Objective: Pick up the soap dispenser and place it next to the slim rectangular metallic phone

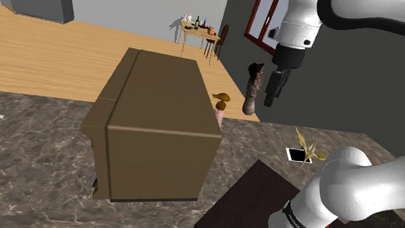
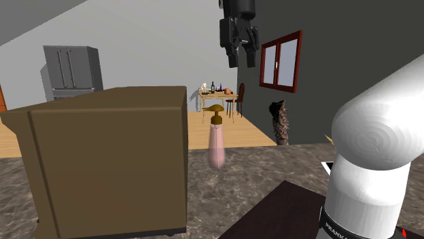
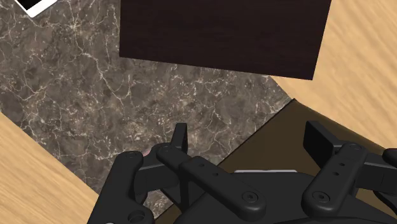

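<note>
Soap dispenser point(image 1: 221, 108): a pink bottle with a brown pump, standing upright.
Dispenser's place: on the marble counter point(image 1: 33, 143), just beside the far corner of the brown box point(image 1: 158, 114), on the shoulder view's right of the box. That corner hides the bottle's lower part.
Gripper point(image 3: 248, 130): raised high above the counter, off to the shoulder view's right of the box, well clear of the dispenser.
Fingers point(image 3: 181, 140): spread apart, with nothing between them.
Phone point(image 1: 297, 154): a slim rectangle with a dark face and a white rim, lying flat on the counter. It is well apart from the box, on the shoulder view's right of it.
Yellow spiky sprig point(image 1: 308, 147): by the phone, on the side away from the box.
Dark knobbly upright thing point(image 1: 252, 91): beyond the box's far corner, farther from the box than the dispenser.
Stand point(image 1: 253, 199): a dark block near the box's near corner, on the shoulder view's right.
</note>
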Tool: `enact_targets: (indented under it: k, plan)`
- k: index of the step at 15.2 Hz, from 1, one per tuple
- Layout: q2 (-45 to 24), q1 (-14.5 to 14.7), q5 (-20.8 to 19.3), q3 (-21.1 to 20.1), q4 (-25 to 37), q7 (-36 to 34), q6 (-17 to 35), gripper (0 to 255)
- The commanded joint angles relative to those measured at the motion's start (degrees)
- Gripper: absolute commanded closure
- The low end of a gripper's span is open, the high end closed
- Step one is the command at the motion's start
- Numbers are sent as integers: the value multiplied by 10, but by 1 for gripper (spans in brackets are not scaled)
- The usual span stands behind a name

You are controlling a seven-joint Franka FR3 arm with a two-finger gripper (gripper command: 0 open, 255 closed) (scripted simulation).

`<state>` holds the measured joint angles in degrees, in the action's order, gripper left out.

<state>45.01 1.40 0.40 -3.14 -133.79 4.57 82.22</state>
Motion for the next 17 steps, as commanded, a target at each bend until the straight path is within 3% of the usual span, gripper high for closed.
enact_targets:
  k: [1,9,17]
  plan:
    - [0,0,0,0,0,0,0,0]
    - [-128,-19,-39,49,19,61,119,0]
    - [-279,-34,-53,90,88,118,214,0]
